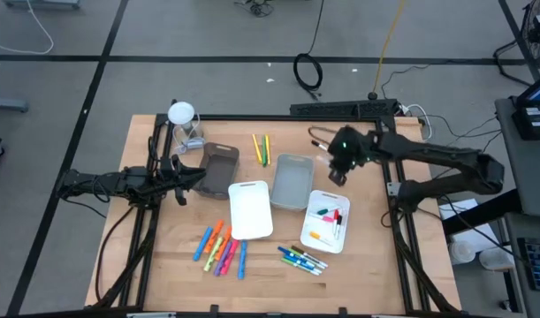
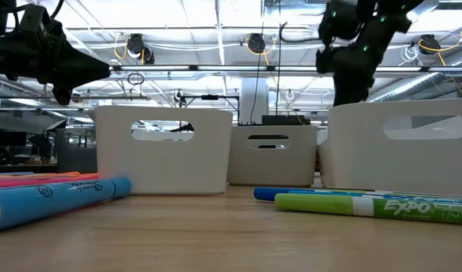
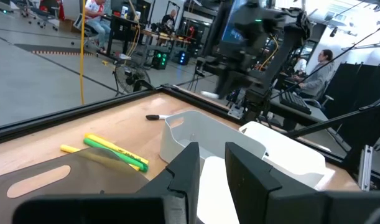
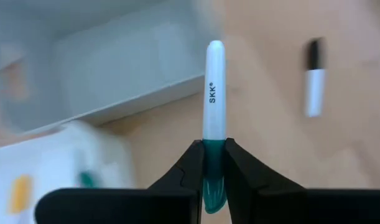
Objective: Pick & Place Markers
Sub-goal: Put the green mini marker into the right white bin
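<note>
White-bodied, green-capped marker was clamped between the right gripper fingers, held above the table just beyond the grey tray. Below it lay the white tray with markers. Left gripper hovered over the brown tray, fingers slightly parted, holding nothing.

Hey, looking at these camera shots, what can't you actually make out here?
- Right gripper, right wrist view: its pen has its green end hidden between the fingers.
- Low view: the tray walls hide any contents.
- High view: markers too small to read labels.
- Left gripper, left wrist view: nothing shows between its fingers, whose bases the picture's edge cuts off.
</note>
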You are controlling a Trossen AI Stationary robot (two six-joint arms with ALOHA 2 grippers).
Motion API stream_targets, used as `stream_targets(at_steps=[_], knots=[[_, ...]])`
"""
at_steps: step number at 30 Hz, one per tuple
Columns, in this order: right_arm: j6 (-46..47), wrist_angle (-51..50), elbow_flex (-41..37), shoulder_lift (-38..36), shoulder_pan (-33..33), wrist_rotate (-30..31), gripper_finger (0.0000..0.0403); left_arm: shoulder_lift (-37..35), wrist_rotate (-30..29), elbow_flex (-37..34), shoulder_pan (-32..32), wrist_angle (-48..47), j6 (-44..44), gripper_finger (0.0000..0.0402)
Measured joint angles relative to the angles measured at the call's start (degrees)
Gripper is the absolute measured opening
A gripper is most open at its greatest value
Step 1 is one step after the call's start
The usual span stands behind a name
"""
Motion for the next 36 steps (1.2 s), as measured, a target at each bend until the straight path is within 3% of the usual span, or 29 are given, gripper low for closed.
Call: stream_targets(at_steps=[10,18,23,36], knots=[[15.93,-1.29,0.04,-2.35,20.76,0.02,0.0028,0.02,-0.01,0.0,0.01,0.01,-0.02,0.0079],[24.14,-4.67,0.04,-2.35,33.4,0.04,0.0028,0.0,0.01,0.01,0.01,-0.01,0.0,0.0079],[25.07,-0.5,-2.19,-2.33,36.54,0.09,0.0028,0.02,-0.01,-0.01,0.01,0.01,0.0,0.0079],[25.09,2.05,-4.88,-2.36,36.72,0.15,0.0044,0.01,-0.01,0.0,0.0,-0.01,-0.02,0.0079]])
